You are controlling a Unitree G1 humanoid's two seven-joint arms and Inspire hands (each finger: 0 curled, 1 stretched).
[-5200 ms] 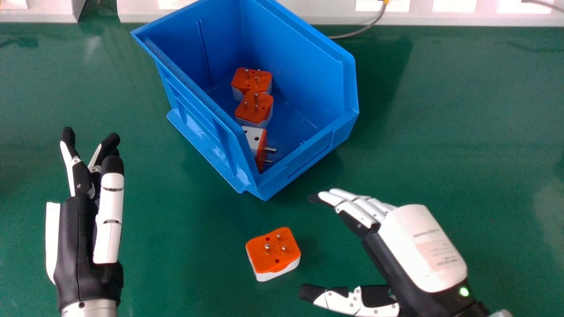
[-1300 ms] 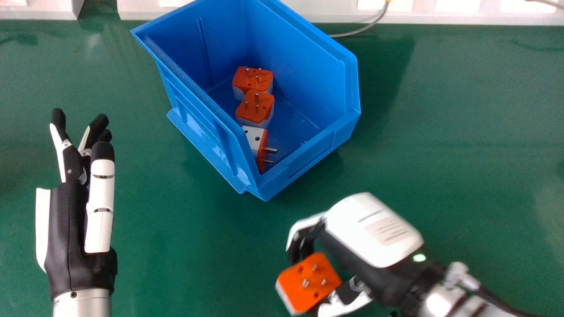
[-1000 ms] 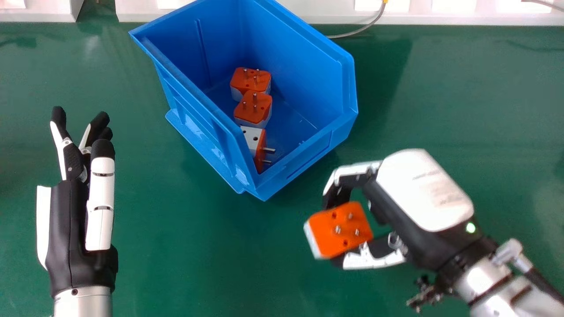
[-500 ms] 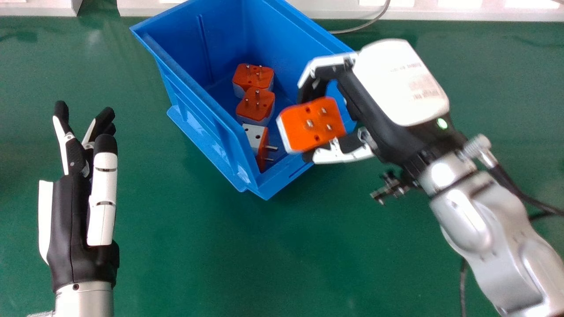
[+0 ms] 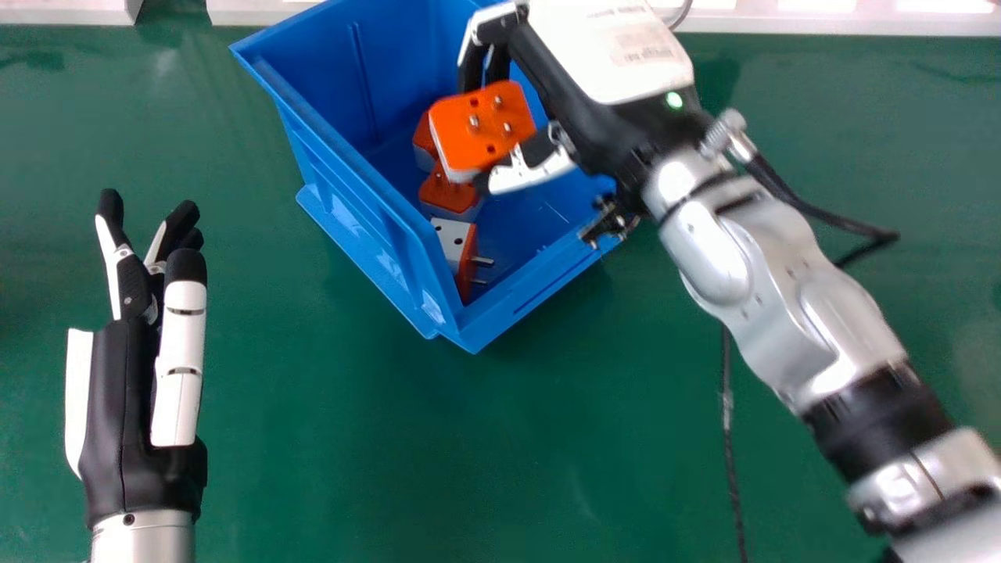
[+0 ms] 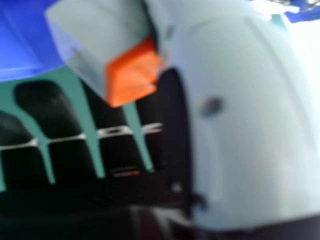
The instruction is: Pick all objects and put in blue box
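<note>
The right hand (image 5: 610, 51) is over the blue box (image 5: 539, 293), and the plug (image 5: 481, 125) it carries sits on the palm's left side in the head view, pins facing up, inside the line of the rim. So the drop lies more or less straight down from the hand; how high it hangs I cannot tell.

The hand is partly closed: bent fingers (image 5: 471, 70) on the plug's far side, thumb (image 6: 250, 115) on the near side, pinching it between them.

Below, overlapped by it in the head view, are two more plugs, one (image 5: 423, 145) farther back and one (image 5: 450, 197) in front of it. A third (image 5: 455, 249) lies tipped on its side by the box's near corner. Letting go here would probably land it on the first two; a little toward the right wall looks safer.

The left hand (image 5: 125, 391) is idle at the left, well apart from the box.
</note>
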